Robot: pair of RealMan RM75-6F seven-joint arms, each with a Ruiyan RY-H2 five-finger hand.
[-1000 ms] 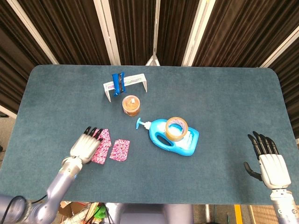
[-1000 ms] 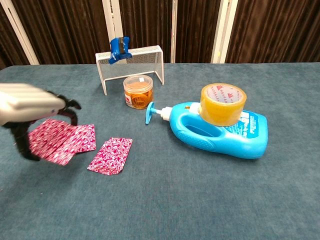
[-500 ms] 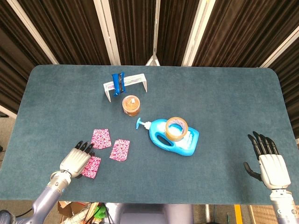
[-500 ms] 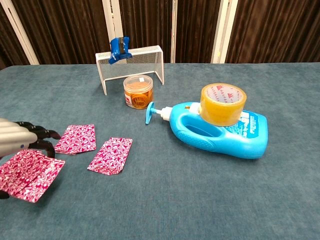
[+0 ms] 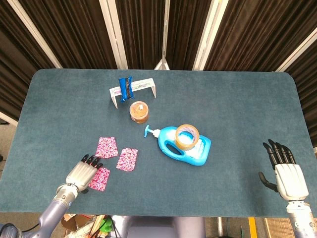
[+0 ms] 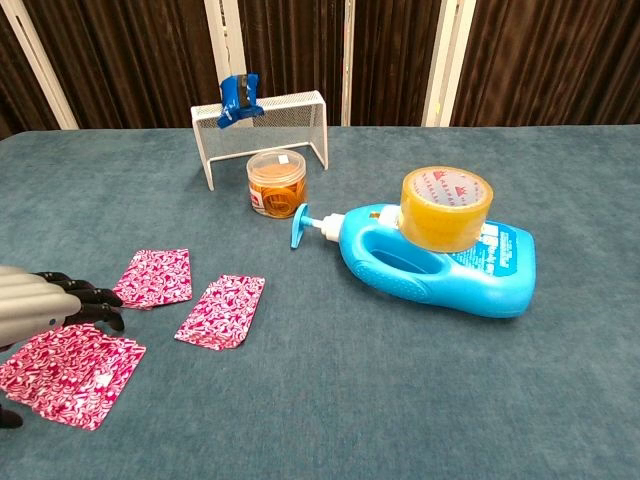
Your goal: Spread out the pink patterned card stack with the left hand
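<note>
Three pink patterned cards lie apart on the teal table (image 5: 223, 99): one (image 5: 106, 147) (image 6: 153, 277) further back, one (image 5: 127, 159) (image 6: 222, 311) to its right, and one (image 5: 100, 179) (image 6: 72, 372) nearest the front edge. My left hand (image 5: 81, 173) (image 6: 40, 300) lies flat over the left part of the nearest card with its fingers stretched out and slightly apart. I cannot tell whether it presses on the card. My right hand (image 5: 285, 171) hovers at the front right with its fingers spread, holding nothing. It shows only in the head view.
A blue detergent bottle (image 5: 184, 145) (image 6: 440, 260) lies on its side mid-table with a roll of tape (image 5: 187, 136) (image 6: 447, 207) on it. Behind stand a small orange-filled jar (image 5: 139, 111) (image 6: 276, 183) and a white wire rack (image 5: 132, 90) (image 6: 262, 125) with a small blue wrapped packet.
My left hand drew back toward the front edge, taking one card from the overlapping pair. That card now lies flat near the edge, apart from the other two. The right hand stayed put.
</note>
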